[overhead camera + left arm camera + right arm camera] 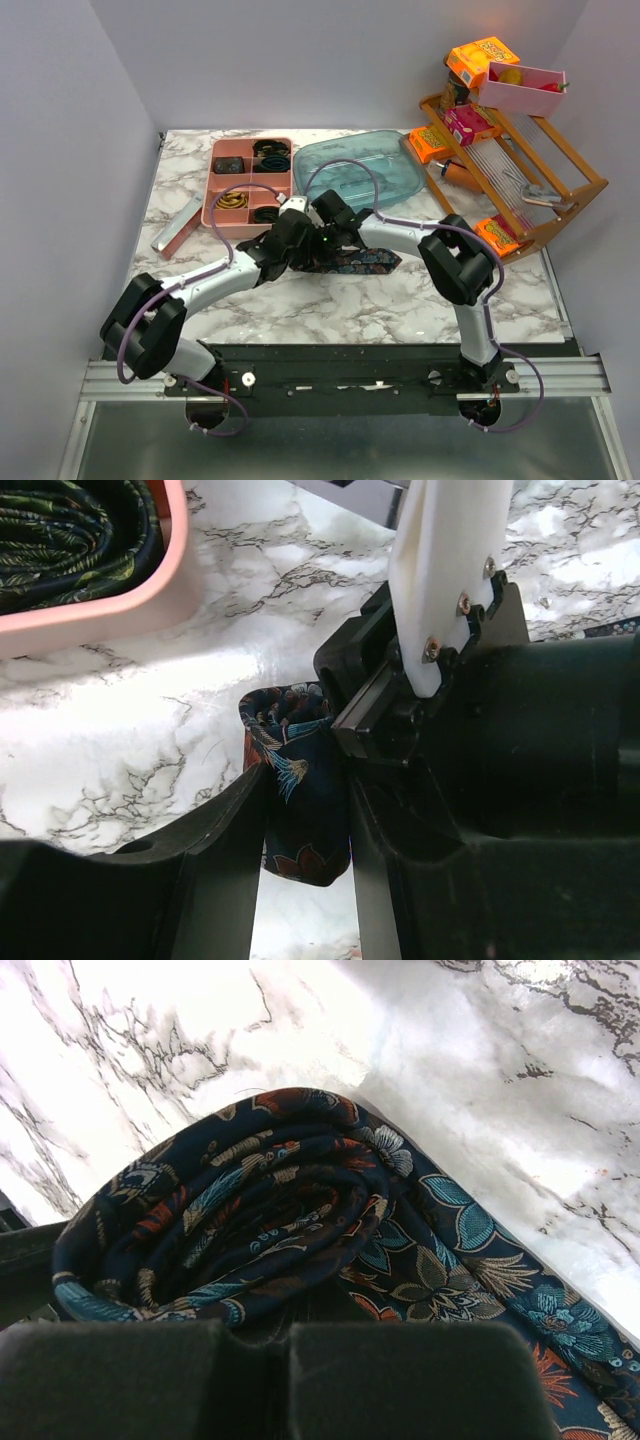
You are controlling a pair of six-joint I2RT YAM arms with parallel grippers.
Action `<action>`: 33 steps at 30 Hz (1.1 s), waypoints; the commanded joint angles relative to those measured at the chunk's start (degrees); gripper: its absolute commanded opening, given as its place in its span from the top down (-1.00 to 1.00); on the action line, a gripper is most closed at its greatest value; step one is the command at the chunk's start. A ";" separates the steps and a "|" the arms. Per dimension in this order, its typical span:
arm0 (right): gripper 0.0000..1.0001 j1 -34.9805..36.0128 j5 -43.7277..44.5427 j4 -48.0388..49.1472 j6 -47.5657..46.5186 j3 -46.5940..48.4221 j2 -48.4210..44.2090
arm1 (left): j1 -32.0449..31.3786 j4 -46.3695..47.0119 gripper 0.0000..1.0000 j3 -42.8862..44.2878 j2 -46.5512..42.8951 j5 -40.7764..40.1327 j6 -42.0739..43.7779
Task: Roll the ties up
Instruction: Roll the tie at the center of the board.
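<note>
A dark floral tie (pixel 362 262) lies flat on the marble table, its left end wound into a roll (pixel 230 1210). Both grippers meet at that roll. In the left wrist view the roll (pixel 298 770) stands on edge between the fingers of my left gripper (pixel 305 815), and the fabric fills the gap and touches both. My right gripper (pixel 278 1335) is shut, its tips against the roll's lower edge; whether fabric is pinched between them is hidden. The tie's unrolled tail (pixel 480 1270) runs off to the right. From above, the left gripper (pixel 298 250) and right gripper (pixel 322 245) sit side by side.
A pink divided tray (pixel 215 185) with several rolled ties stands behind the grippers; its rim (pixel 100 610) is close to the left gripper. A blue clear lid (pixel 355 165) lies beside it. A wooden rack (pixel 520 190) with snack boxes stands at right. A grey bar (pixel 178 228) lies left.
</note>
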 commanded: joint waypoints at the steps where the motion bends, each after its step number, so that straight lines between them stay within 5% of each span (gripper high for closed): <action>1: 0.99 0.65 -0.32 0.85 0.56 1.84 1.19 | -0.71 -0.08 0.08 1.77 1.78 -1.94 -0.96; 33: 0.99 -3.57 8.20 -1.70 -0.93 -6.86 -10.50 | -2.11 -18.97 0.12 17.06 13.20 -16.09 0.89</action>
